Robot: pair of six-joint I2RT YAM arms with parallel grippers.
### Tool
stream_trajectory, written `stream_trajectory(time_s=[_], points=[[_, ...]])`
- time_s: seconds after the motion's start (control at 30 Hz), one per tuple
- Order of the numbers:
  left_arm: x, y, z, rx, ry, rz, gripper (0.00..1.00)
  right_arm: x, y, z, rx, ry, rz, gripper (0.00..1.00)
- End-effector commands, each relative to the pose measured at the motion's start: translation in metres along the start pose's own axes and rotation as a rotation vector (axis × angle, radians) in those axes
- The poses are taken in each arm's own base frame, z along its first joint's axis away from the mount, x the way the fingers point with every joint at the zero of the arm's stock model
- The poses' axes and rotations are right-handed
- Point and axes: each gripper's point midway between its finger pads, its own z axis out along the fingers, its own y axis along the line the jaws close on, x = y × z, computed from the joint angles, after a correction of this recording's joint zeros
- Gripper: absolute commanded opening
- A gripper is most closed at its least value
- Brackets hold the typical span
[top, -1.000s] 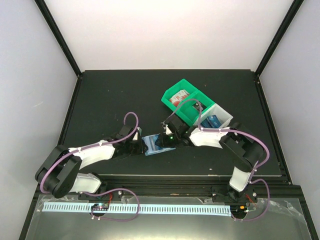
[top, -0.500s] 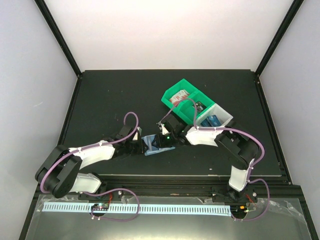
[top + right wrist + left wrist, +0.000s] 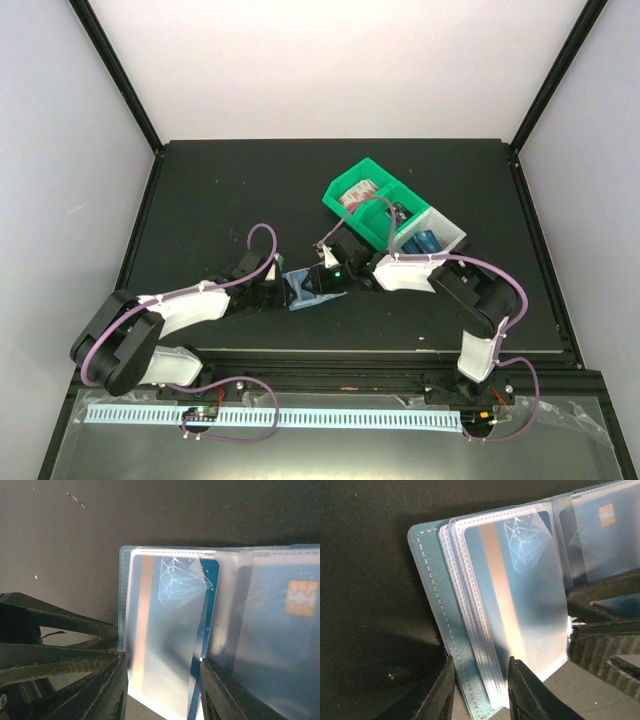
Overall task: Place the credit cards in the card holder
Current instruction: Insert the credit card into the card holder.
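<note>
**Card insertion, mid-step.** On the black table [image 3: 200,200], between the two arms, the card holder [image 3: 427,575] lay open. The left gripper [image 3: 480,680] was clamped on its teal cover and sleeve stack. The right gripper [image 3: 162,680], jaws half-spread, appeared to grip a credit card [image 3: 170,630] across its width. A second card [image 3: 297,597], with a chip, sat pocketed alongside. The gripped card lay mostly inside a clear sleeve [image 3: 470,540] but skewed, its blue corner [image 3: 213,575] outside the seam where the sleeve lip [image 3: 199,572] curled. We judged it best to square the card to the pocket first, then push lengthwise against a firm left grip.
</note>
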Motion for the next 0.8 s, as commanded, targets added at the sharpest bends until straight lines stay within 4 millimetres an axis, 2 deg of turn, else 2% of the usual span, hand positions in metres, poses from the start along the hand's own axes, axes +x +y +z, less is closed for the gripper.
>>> stream_trajectory(time_s=[0.0, 0.2, 0.4, 0.6, 0.77], points=[[0.001, -0.005, -0.002, 0.012, 0.003, 0.026, 0.32, -0.025, 0.018, -0.024, -0.003, -0.136, -0.054, 0.41], [-0.009, -0.015, -0.017, 0.031, -0.04, 0.048, 0.42, -0.044, 0.015, -0.061, 0.112, -0.265, -0.093, 0.42], [-0.017, -0.023, -0.035, 0.058, -0.096, 0.061, 0.62, -0.051, -0.008, -0.086, 0.287, -0.331, -0.125, 0.45], [-0.019, -0.009, -0.046, 0.01, -0.143, 0.044, 0.75, -0.044, -0.035, -0.089, 0.416, -0.305, -0.127, 0.48], [-0.018, 0.002, -0.051, 0.029, -0.201, 0.019, 0.98, -0.028, -0.045, -0.073, 0.409, -0.227, -0.121, 0.57]])
